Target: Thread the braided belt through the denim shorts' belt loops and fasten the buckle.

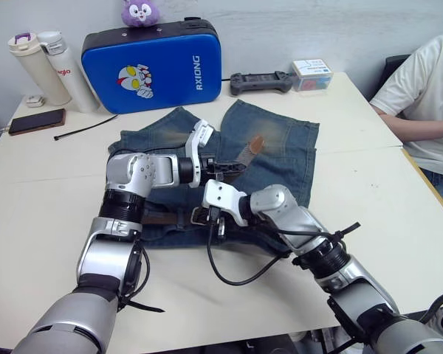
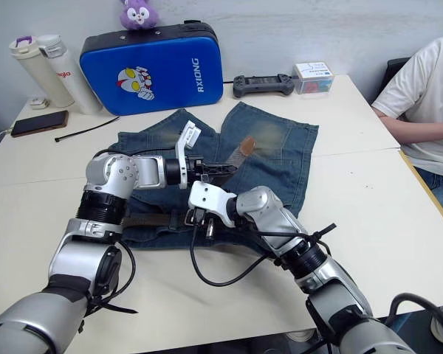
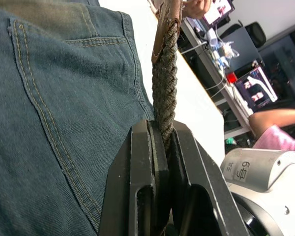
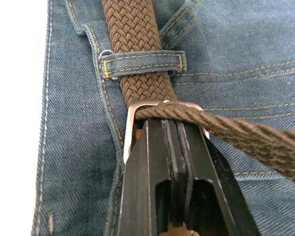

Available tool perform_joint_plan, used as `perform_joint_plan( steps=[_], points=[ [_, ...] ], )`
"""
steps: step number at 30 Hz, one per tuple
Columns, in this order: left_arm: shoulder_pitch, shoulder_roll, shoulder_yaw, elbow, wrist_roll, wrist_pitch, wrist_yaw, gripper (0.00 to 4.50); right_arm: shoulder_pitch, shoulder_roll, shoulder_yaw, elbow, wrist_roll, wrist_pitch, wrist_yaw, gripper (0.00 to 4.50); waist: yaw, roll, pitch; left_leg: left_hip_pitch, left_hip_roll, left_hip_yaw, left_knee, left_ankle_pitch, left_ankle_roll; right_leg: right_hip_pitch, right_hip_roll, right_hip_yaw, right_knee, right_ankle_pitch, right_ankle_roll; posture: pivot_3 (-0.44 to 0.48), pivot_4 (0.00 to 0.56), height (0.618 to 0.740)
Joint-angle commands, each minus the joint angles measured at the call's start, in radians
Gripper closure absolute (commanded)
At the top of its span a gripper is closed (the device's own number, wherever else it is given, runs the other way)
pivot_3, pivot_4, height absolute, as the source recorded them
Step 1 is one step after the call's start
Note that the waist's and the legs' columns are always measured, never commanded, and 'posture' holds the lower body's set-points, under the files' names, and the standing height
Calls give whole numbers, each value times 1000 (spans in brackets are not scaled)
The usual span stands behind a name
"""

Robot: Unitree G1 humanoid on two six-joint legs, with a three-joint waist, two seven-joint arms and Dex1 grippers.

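With the right gripper [image 4: 174, 142] clamped at the buckle [image 4: 160, 105], the left gripper [image 3: 162, 142], shut on the braided belt [image 3: 165, 83], should pull the free end taut so the prong seats.

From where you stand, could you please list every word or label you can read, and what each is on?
"RXIONG": on the blue hard case, running vertically beside its cartoon figure.
Red lettering on the white bottle: too small to read surely.
Print on the small box: too small to read.
Marking on the grey robot housing: unclear.
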Motion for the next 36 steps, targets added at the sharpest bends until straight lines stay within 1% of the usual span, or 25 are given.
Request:
perform_joint_plan(
  steps=[1, 5, 9, 11, 16, 18, 19, 21, 23, 30, 34, 36],
  points=[
    [-6, -19, -14, -41, 10, -36, -57, 4500, 63, -20, -2, 27, -3, 149, -34, 4407, 2, 0, 0, 0, 0, 0, 0, 0, 0, 0, 0, 0, 0, 0, 0, 0, 150, 740],
    [19, -16, -2, -79, 8, -14, -62, 4500, 73, -48, -78, -68, 41, 234, -50, 4407, 4, 0, 0, -1, 0, 0, 0, 0, 0, 0, 0, 0, -1, 0, 0, 0, 150, 740],
    [66, 10, 4, -140, 7, 7, -58, 4500, 73, -101, -174, -172, 87, 307, -62, 4407, 4, 0, 0, -4, -1, 0, -2, 0, 1, -3, -1, 0, -2, 0, 0, 0, 150, 740],
    [103, 38, -27, -195, 25, 0, -72, 4500, 67, -121, -224, -210, 120, 348, -73, 4407, 4, 0, 0, -5, -1, 0, -2, -1, 1, -5, -1, 0, -2, 0, 0, 0, 150, 740],
    [155, 72, -42, -287, 25, 18, -64, 4500, 68, -142, -401, -312, 246, 519, -129, 4407, 2, 0, 1, -6, 0, 0, -3, -1, 1, -8, 0, 0, -2, 0, 0, 0, 150, 740],
    [164, 78, -43, -306, 27, 19, -61, 4500, 77, -143, -459, -348, 279, 563, -171, 4407, 6, 6, 4, -6, -1, -1, -2, -1, 1, -7, -1, 0, -3, 0, 0, 0, 150, 740],
    [167, 81, -45, -313, 28, 19, -61, 4500, 80, -144, -480, -359, 292, 579, -191, 4407, 10, 6, 4, -6, -4, 0, -2, -1, 3, -7, -3, 1, -2, 0, 0, 0, 150, 740],
    [175, 83, -51, -323, 34, 14, -59, 4500, 86, -129, -542, -379, 325, 616, -229, 4407, 17, 2, 5, -6, -4, 0, -2, 0, 4, -7, -3, 1, -2, 0, 0, 0, 150, 740],
    [176, 80, -50, -327, 36, 15, -58, 4500, 97, -134, -585, -399, 349, 640, -247, 4407, 19, 1, 6, -6, -1, -1, -3, -1, 2, -7, 0, 1, -3, 1, -1, 0, 150, 740],
    [172, 89, -51, -327, 46, 15, -63, 4500, 110, -227, -609, -423, 402, 632, -258, 4407, 28, 1, 7, -7, -2, 2, -2, -1, 3, -8, -1, 1, -3, 1, -1, 0, 150, 740],
    [166, 104, -2, -325, 33, 29, -44, 4500, 127, -257, -577, -459, 465, 633, -220, 4407, 26, 1, 7, -7, -1, 2, -2, -1, 3, -8, -1, 2, -3, 1, -1, 0, 150, 740],
    [163, 130, 24, -327, 31, 36, -43, 4500, 142, -261, -544, -478, 494, 619, -199, 4407, 24, 1, 7, -7, 0, 2, -3, -1, 3, -8, 0, 2, -3, 0, -1, 0, 150, 740]
  ],
)
